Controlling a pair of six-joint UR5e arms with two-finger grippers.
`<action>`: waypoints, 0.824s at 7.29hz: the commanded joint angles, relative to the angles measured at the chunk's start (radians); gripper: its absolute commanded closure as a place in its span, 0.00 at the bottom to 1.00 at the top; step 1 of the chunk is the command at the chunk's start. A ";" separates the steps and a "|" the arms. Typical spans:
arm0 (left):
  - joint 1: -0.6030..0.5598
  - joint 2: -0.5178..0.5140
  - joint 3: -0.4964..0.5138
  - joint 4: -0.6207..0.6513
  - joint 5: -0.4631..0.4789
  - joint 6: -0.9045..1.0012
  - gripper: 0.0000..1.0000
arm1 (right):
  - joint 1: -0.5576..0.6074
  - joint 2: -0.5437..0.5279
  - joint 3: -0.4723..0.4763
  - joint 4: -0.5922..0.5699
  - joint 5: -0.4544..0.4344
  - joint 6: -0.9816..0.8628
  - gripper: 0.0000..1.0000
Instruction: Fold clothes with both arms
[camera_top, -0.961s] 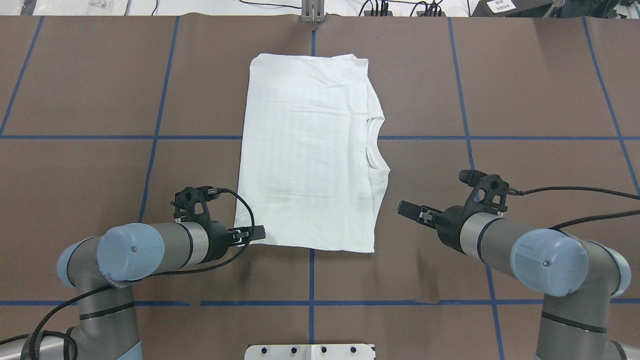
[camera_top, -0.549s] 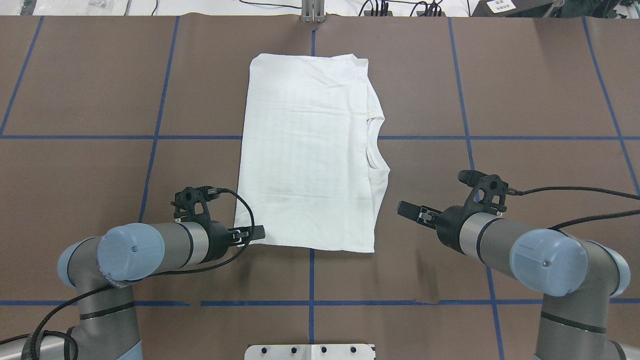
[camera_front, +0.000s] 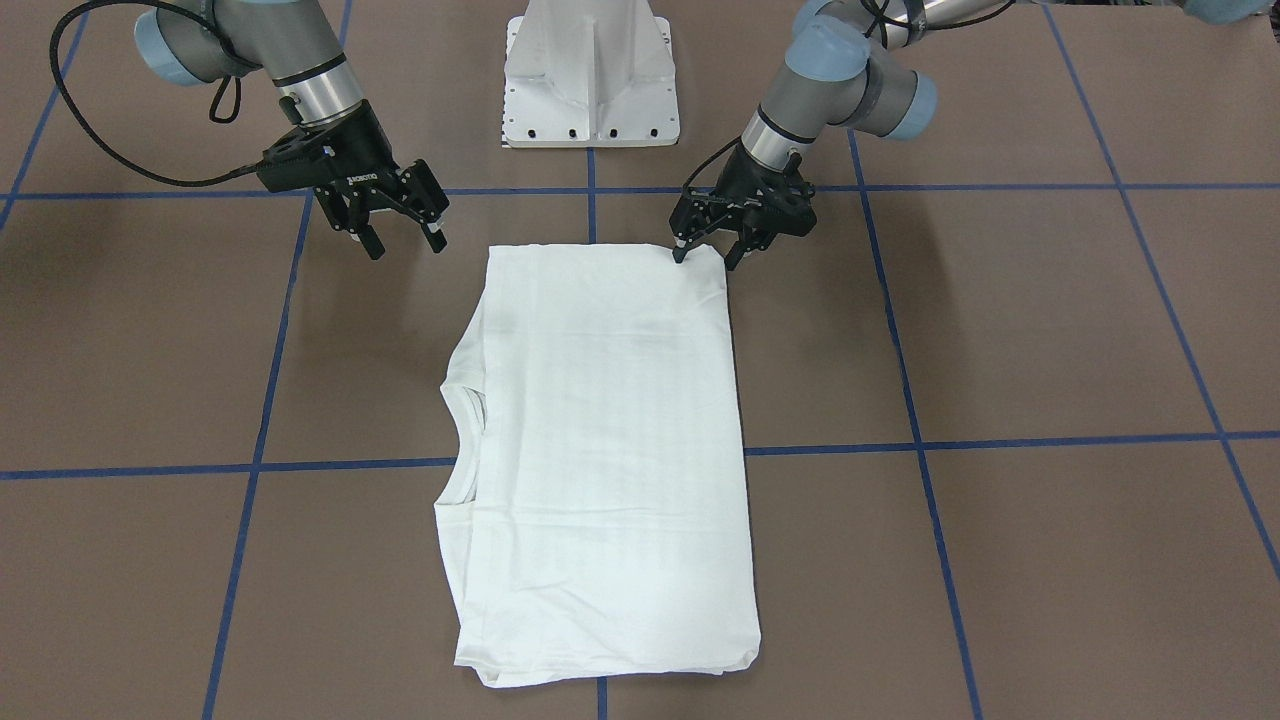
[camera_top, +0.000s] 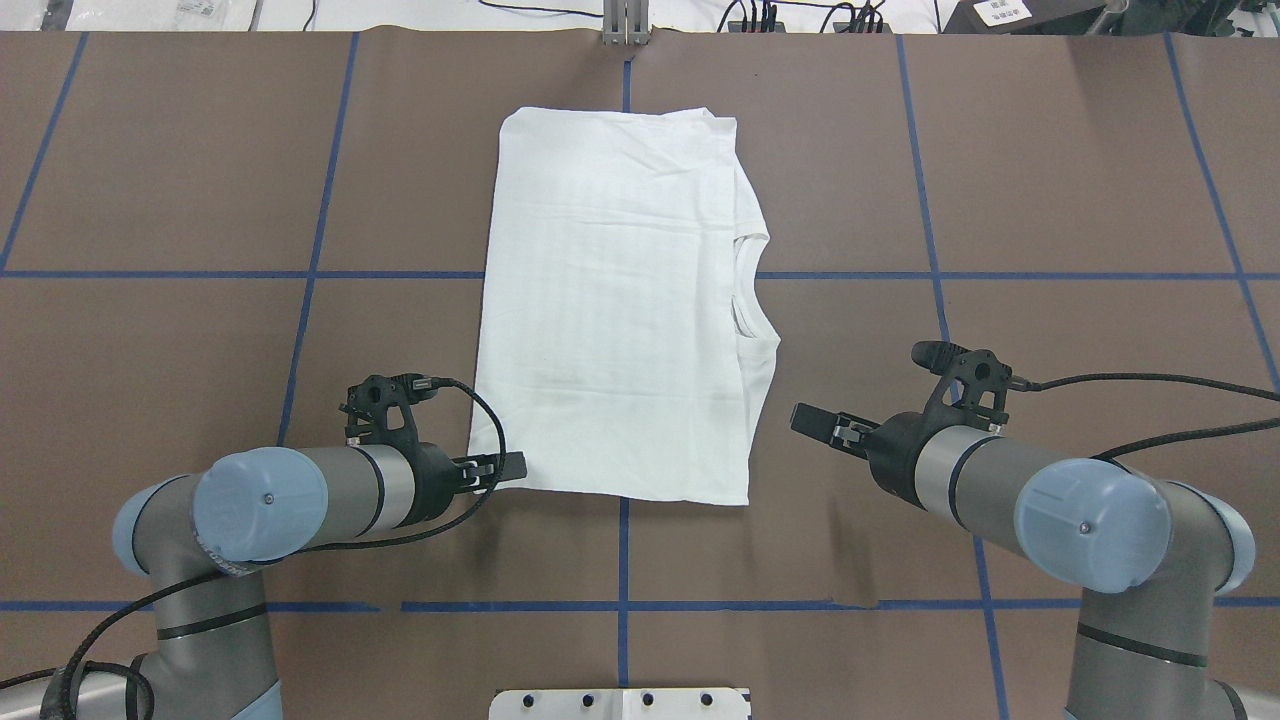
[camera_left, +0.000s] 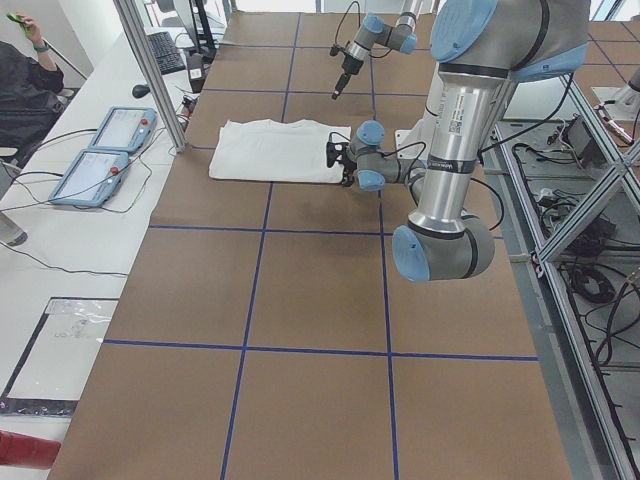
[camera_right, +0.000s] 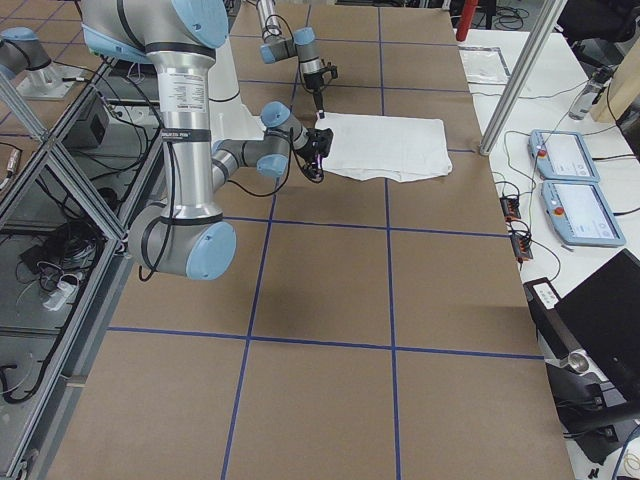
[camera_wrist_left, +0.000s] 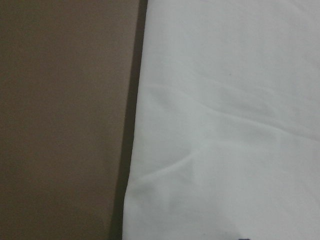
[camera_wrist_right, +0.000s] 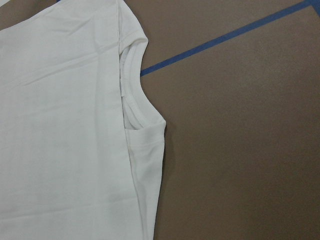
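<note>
The clothes are one white shirt (camera_top: 620, 300), folded into a tall rectangle flat on the brown table, its ribbed collar (camera_top: 745, 290) at the right edge. In the front-facing view the shirt (camera_front: 600, 430) fills the centre. My left gripper (camera_front: 708, 258) is open and low, its fingertips straddling the shirt's near-left corner; it is also in the overhead view (camera_top: 510, 466). The left wrist view shows only the shirt's edge (camera_wrist_left: 225, 125) close up. My right gripper (camera_front: 403, 243) is open, empty and off the cloth, to the right of the near-right corner (camera_top: 815, 422). The right wrist view shows the collar (camera_wrist_right: 132, 100).
The white pedestal base (camera_front: 590, 80) stands at the table's near edge between the arms. Blue tape lines (camera_top: 622, 560) grid the table. Two teach pendants (camera_left: 100, 150) and cables lie past the far edge, where a person (camera_left: 25, 70) sits.
Both grippers have crept a few pixels, the right one towards the shirt. The shirt has not moved.
</note>
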 joint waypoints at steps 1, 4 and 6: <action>0.000 0.004 0.001 0.000 0.000 0.000 0.19 | -0.005 0.000 -0.001 0.001 0.000 -0.001 0.00; 0.000 0.005 0.001 0.000 0.000 -0.003 0.73 | -0.006 0.002 -0.001 0.001 0.000 -0.002 0.00; 0.000 0.007 -0.005 0.000 -0.002 -0.003 1.00 | -0.009 0.002 -0.001 -0.001 0.000 -0.001 0.00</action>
